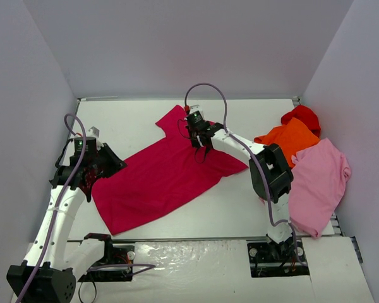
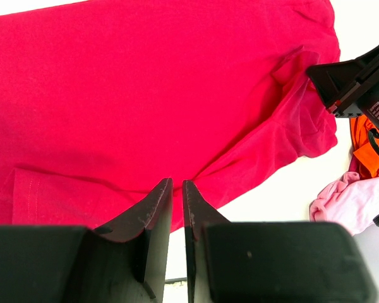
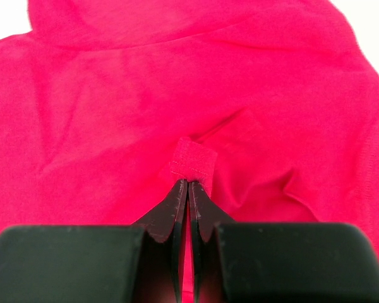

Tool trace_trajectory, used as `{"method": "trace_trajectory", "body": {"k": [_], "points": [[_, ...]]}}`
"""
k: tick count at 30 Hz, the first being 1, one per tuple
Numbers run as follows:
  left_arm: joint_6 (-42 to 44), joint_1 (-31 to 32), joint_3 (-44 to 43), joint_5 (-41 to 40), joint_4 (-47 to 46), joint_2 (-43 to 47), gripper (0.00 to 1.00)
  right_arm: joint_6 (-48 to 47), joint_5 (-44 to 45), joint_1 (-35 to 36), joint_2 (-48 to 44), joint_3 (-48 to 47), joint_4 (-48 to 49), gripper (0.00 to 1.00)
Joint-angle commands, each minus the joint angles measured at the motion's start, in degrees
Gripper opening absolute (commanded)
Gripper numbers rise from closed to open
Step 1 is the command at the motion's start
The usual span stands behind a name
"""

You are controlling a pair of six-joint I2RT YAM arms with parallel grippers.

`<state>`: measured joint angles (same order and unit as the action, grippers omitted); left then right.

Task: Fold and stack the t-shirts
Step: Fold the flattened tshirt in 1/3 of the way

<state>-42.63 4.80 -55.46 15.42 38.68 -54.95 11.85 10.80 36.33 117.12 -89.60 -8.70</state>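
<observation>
The large crimson t-shirt (image 1: 158,180) lies spread across the middle of the white table (image 1: 240,208). My left gripper (image 1: 93,177) is at its left edge. In the left wrist view its jaws (image 2: 177,183) are shut and empty above the cloth (image 2: 145,95). My right gripper (image 1: 201,148) is on the shirt's far part. It is shut (image 3: 187,182) on a small stitched fold (image 3: 192,161) of the same shirt. An orange t-shirt (image 1: 290,139), a bright red one (image 1: 302,117) and a light pink one (image 1: 319,180) lie heaped at the right.
Grey walls close in the table on the left, back and right. The pink shirt hangs over the table's right front corner. Purple cables (image 1: 208,88) loop above both arms. The right arm's wrist (image 2: 357,82) shows in the left wrist view, beside the orange (image 2: 365,151) and pink cloth (image 2: 347,199).
</observation>
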Motion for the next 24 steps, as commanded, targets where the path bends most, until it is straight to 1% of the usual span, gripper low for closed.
{"method": "trace_trajectory", "body": {"k": [1,4,6,9,11,13,14,17,24], "points": [[-0.2,-0.2,-1.6,0.5,-2.1,1.3,0.1,0.3,5.0,-0.5,-4.8,-2.4,4.0,0.0],[0.1,-0.2,-1.8,0.4,-1.5,1.6,0.1,1.6,7.3,-0.7,-5.6,-2.0,5.2,0.0],[0.2,-0.3,-1.9,0.1,-1.1,1.9,0.1,2.2,7.6,-1.2,-6.1,-0.7,7.6,0.0],[0.4,-0.3,-2.0,-0.4,-0.8,2.4,0.1,2.8,9.2,-1.9,-5.5,-1.1,7.7,0.0],[0.5,-0.2,-2.2,-0.7,-0.5,2.6,0.1,4.5,12.7,-2.2,-6.9,0.1,10.0,0.0],[0.7,-0.2,-2.3,-1.0,0.1,2.9,0.1,4.0,11.7,-2.8,-8.0,2.6,13.1,0.0],[0.7,-0.3,-2.2,-1.2,0.2,3.0,0.1,4.0,10.9,-3.3,-7.5,2.0,12.9,0.0],[0.8,-0.2,-1.9,-1.6,0.3,3.2,0.1,4.3,8.8,-5.0,-5.1,-2.4,9.0,0.0],[0.5,-0.2,-1.8,-1.5,0.1,3.2,0.1,3.9,3.5,-6.8,0.8,-7.5,5.8,0.0]]}}
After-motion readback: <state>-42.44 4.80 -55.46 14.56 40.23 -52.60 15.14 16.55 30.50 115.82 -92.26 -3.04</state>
